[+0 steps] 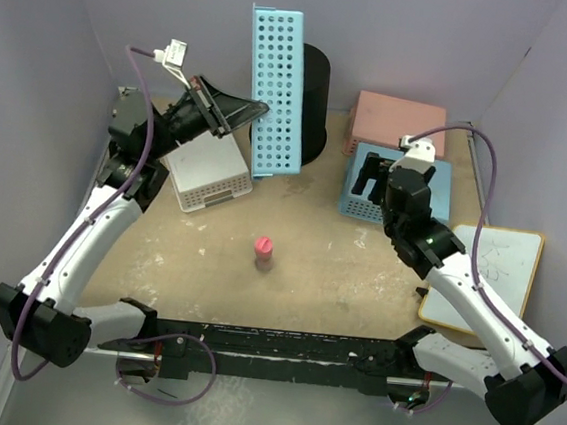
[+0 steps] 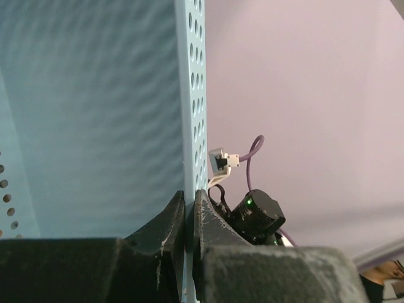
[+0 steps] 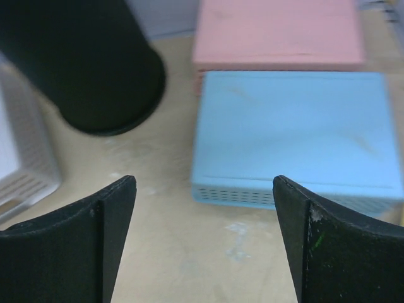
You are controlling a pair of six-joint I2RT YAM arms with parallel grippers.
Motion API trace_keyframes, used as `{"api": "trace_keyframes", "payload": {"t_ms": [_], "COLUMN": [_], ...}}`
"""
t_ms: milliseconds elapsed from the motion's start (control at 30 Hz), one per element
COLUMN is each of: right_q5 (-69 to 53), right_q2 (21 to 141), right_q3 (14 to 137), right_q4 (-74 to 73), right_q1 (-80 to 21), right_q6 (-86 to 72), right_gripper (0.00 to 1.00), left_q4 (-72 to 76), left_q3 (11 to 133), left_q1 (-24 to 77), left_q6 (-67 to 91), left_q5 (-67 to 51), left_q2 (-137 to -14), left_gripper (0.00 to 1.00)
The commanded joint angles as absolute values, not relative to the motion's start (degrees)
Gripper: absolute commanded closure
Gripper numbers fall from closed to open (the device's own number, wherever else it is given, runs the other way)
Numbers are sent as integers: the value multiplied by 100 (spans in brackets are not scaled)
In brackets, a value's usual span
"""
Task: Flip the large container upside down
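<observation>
The large container (image 1: 317, 95) is the upright blue basket (image 1: 278, 91), whose wall the left jaws pinch; the right jaws gape wide.

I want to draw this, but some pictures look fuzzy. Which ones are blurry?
Right wrist view: the black bin, pink basket and flat blue basket all look soft, out of focus. Left wrist view: wavy ripples across the wall of the upright blue basket, holes crisp. Top view: sharp and evenly lit.
</observation>
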State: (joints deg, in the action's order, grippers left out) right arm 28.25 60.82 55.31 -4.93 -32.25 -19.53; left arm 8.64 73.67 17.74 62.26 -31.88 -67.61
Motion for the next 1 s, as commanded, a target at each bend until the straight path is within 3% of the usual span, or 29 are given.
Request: {"api": "trace_keyframes", "payload": {"t_ms": [0, 167, 367, 667, 967], "right_q5": [5004, 5875, 6118, 5845, 5515], "right_q2": [5812, 5377, 4659, 5040, 5257], "right_q3": [5757, 5598, 4989, 5133, 5140], "right_q4": [-1057, -1279, -122, -483, -546], "right_q1": [-3208, -3208, -3199, -3195, -3192], "right_q6": [-2187, -2582, -1648, -1861, -2031], "right_gripper": [8, 8, 10, 11, 11], "left_q4": [3029, 3466, 4751, 5889, 8483], "left_q3": [7008, 6583, 5923, 4874, 4048], "left_q1": [2142, 2849, 3149, 3334, 3346], "left_q6": [7202, 7259, 8257, 8774, 10289], "left_q5": [-3504, -3443, -3939, -4189, -3652], "left_q2": [-7105, -7462, -8034, -8427, -9505], "left_gripper": [100, 100, 100, 100, 100]}}
